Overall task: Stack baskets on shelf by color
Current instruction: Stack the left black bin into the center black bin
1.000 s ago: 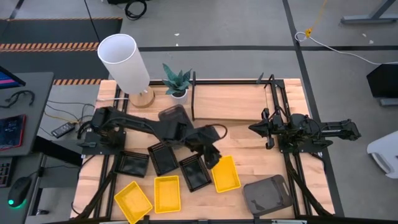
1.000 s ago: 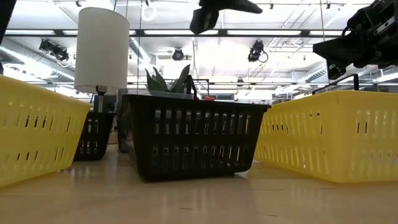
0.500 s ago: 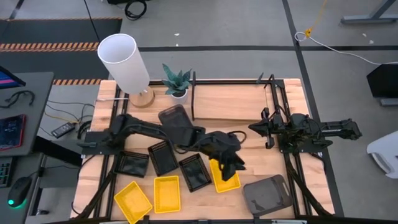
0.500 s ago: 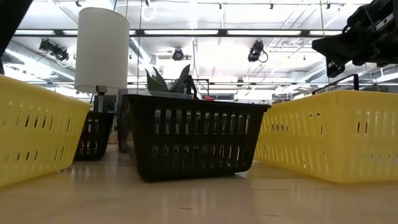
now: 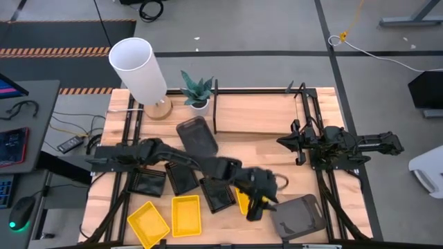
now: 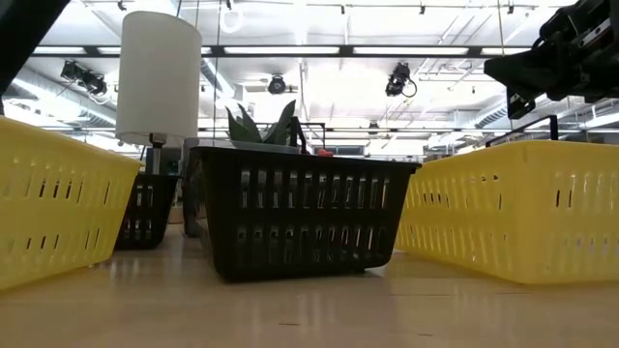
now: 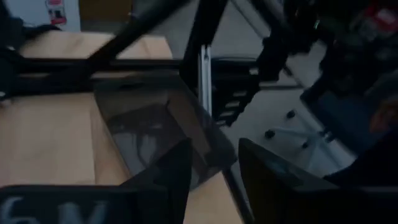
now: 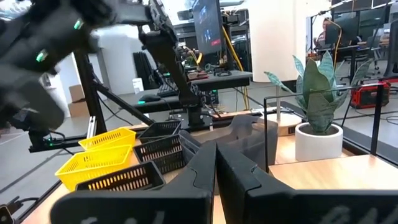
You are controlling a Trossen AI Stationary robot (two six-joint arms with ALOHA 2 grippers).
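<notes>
My left arm reaches across the table to its near right part. My left gripper (image 5: 255,207) (image 7: 214,171) is open and hangs beside the left rim of a smoky grey basket (image 5: 299,216) (image 7: 149,127), whose corner shows between the fingers. A yellow basket (image 5: 239,199) lies partly hidden under that arm. Two more yellow baskets (image 5: 147,223) (image 5: 185,214) and three black baskets (image 5: 147,181) (image 5: 181,176) (image 5: 216,192) rest flat on the table. A second grey basket (image 5: 196,135) lies left of the shelf (image 5: 256,114). My right gripper (image 5: 282,142) (image 8: 216,171) is shut and waits at the right.
A white cylinder lamp (image 5: 138,69) and a potted plant (image 5: 197,90) stand at the far edge, left of the shelf. Black frame rods (image 5: 304,104) run along the table's right side. Bare wood shows between the shelf and the baskets.
My left arm has swung from above the black baskets toward the table's near right corner, passing over the yellow basket and ending beside the grey basket. It has dropped out of the low view's top. The baskets have stayed where they were.
</notes>
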